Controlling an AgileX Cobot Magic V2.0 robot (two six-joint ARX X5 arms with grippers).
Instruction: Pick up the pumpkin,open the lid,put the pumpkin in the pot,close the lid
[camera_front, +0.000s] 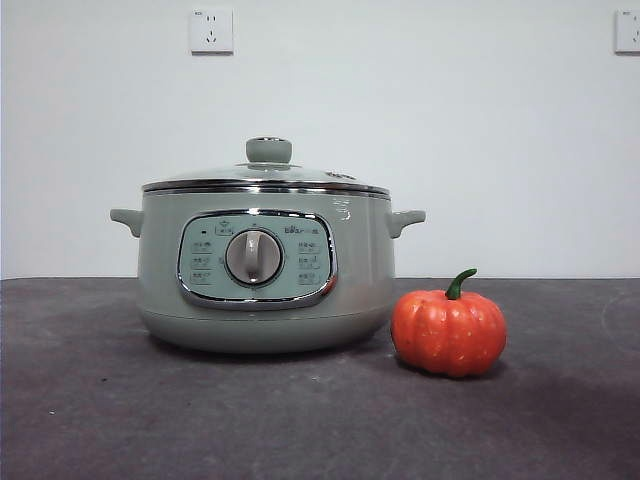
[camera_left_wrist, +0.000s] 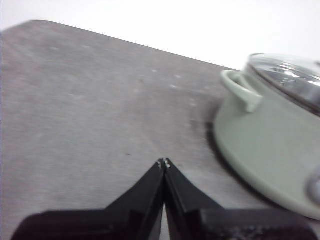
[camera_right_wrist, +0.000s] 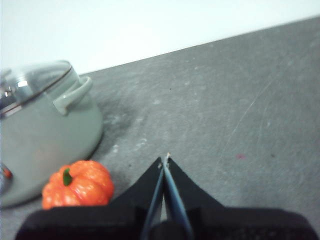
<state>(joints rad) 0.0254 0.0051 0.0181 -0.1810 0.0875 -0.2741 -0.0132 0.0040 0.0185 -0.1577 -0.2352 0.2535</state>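
A small orange toy pumpkin (camera_front: 448, 331) with a green stem sits on the dark grey surface (camera_front: 100, 400), just right of the sage-green electric pot (camera_front: 262, 265). The glass lid (camera_front: 266, 176) rests closed on the pot. The left gripper (camera_left_wrist: 164, 162) and right gripper (camera_right_wrist: 165, 159) hang above bare surface, jaws pressed together, holding nothing.
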